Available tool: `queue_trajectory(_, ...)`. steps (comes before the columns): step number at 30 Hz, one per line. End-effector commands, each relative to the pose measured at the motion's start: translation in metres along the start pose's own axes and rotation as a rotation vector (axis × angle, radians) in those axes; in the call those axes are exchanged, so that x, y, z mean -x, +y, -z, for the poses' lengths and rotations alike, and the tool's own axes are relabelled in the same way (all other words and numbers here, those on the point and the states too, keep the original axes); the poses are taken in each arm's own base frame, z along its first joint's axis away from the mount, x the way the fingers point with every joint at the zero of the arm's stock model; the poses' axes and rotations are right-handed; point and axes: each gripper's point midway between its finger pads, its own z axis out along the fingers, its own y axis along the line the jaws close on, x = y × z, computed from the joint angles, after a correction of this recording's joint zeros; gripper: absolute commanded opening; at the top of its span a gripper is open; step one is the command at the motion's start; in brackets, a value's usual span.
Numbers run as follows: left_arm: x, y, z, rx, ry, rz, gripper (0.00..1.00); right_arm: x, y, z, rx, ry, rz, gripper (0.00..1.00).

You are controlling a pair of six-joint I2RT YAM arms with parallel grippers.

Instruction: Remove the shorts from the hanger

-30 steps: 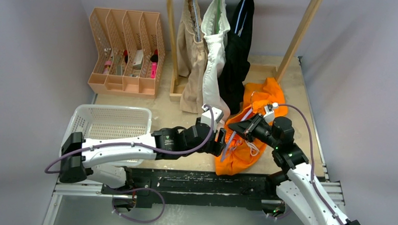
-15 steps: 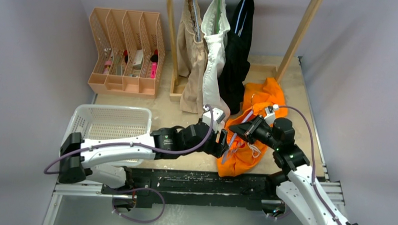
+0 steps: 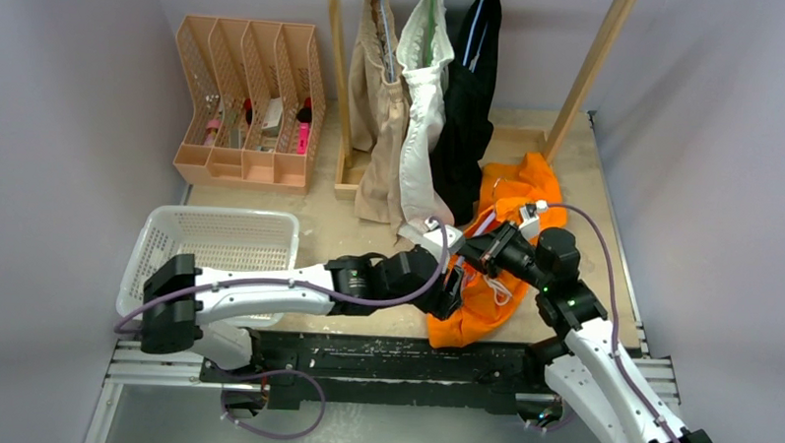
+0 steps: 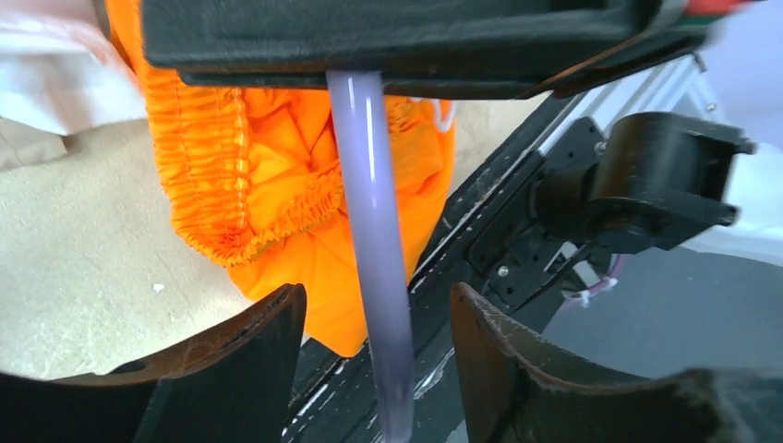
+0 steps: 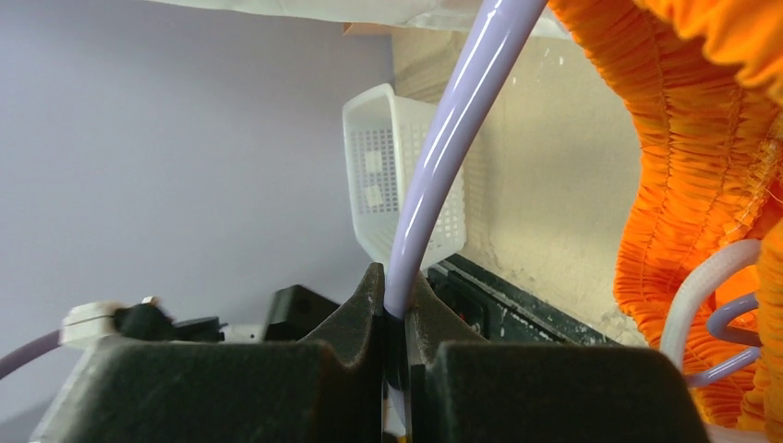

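Note:
The bright orange shorts lie crumpled on the table at the front right, still on a lavender hanger. My right gripper is shut on the hanger's rod, at the shorts' left edge. My left gripper is open, its jaws either side of the same lavender rod, without touching it, just left of the right gripper. The orange waistband lies beyond the left jaws. The beige shorts, white shorts and black shorts hang on the wooden rack at the back.
A white perforated basket sits at the front left and shows in the right wrist view. A tan file organizer with small items stands at the back left. The rack's slanted wooden post rises at the back right. The black base rail runs along the near edge.
My left arm has moved right, bringing its open jaws around the hanger rod beside the right gripper. The right gripper keeps its hold and has barely moved.

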Motion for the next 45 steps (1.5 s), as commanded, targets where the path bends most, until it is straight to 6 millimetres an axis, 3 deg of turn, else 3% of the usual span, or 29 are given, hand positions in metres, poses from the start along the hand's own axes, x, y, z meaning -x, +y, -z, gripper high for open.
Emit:
queue_trajectory(1, 0.021, -0.016, -0.005, -0.021, -0.037, -0.016, 0.51, -0.001, 0.059, 0.015, 0.185, 0.006, 0.092, 0.00)
queue_trajectory(3, 0.022, -0.015, -0.006, -0.012, -0.040, -0.016, 0.36, -0.001, 0.056, 0.018, 0.164, -0.001, 0.085, 0.00)
queue_trajectory(4, 0.024, -0.014, -0.004, -0.008, -0.047, -0.014, 0.24, 0.000, 0.054, 0.020, 0.151, -0.014, 0.081, 0.01)
queue_trajectory(6, 0.026, -0.008, 0.000, 0.017, -0.063, -0.009, 0.04, 0.002, 0.054, 0.024, 0.149, -0.040, 0.076, 0.10)
queue_trajectory(7, 0.028, -0.004, 0.004, 0.036, -0.072, -0.003, 0.00, 0.004, 0.053, 0.025, 0.140, -0.056, 0.083, 0.21)
queue_trajectory(9, 0.030, 0.006, 0.014, 0.075, -0.091, 0.003, 0.00, 0.007, 0.051, 0.029, 0.110, -0.079, 0.104, 0.48)
queue_trajectory(11, 0.026, 0.014, 0.023, 0.093, -0.089, 0.008, 0.00, 0.009, 0.045, 0.033, 0.052, -0.095, 0.130, 0.62)
queue_trajectory(13, 0.022, 0.019, 0.033, 0.095, -0.086, 0.021, 0.00, 0.014, 0.036, 0.039, -0.022, -0.129, 0.165, 0.68)
queue_trajectory(21, 0.009, 0.015, 0.052, 0.012, -0.059, 0.043, 0.00, 0.048, 0.004, 0.069, -0.290, -0.323, 0.277, 0.70)
queue_trajectory(26, 0.007, 0.013, 0.052, 0.007, -0.039, 0.041, 0.00, 0.057, -0.009, 0.047, -0.368, -0.255, 0.408, 0.69)
queue_trajectory(30, 0.008, 0.011, 0.052, 0.007, -0.038, 0.042, 0.00, 0.077, -0.001, 0.033, -0.396, -0.271, 0.509, 0.70)
queue_trajectory(33, 0.009, 0.009, 0.052, 0.000, -0.043, 0.048, 0.00, 0.085, -0.007, 0.021, -0.427, -0.262, 0.548, 0.73)
queue_trajectory(37, 0.011, 0.008, 0.050, 0.000, -0.047, 0.050, 0.00, 0.098, -0.018, 0.009, -0.499, -0.248, 0.601, 0.62)
queue_trajectory(40, 0.011, 0.006, 0.048, -0.004, -0.042, 0.049, 0.00, 0.110, -0.013, 0.008, -0.521, -0.296, 0.607, 0.43)
queue_trajectory(41, 0.010, 0.007, 0.048, -0.001, -0.040, 0.047, 0.00, 0.114, -0.008, 0.009, -0.517, -0.318, 0.607, 0.23)
queue_trajectory(42, 0.009, 0.008, 0.048, 0.008, -0.035, 0.045, 0.00, 0.118, -0.004, 0.010, -0.512, -0.343, 0.611, 0.12)
queue_trajectory(45, 0.007, 0.015, 0.051, 0.032, -0.029, 0.043, 0.00, 0.122, -0.002, 0.023, -0.523, -0.409, 0.580, 0.02)
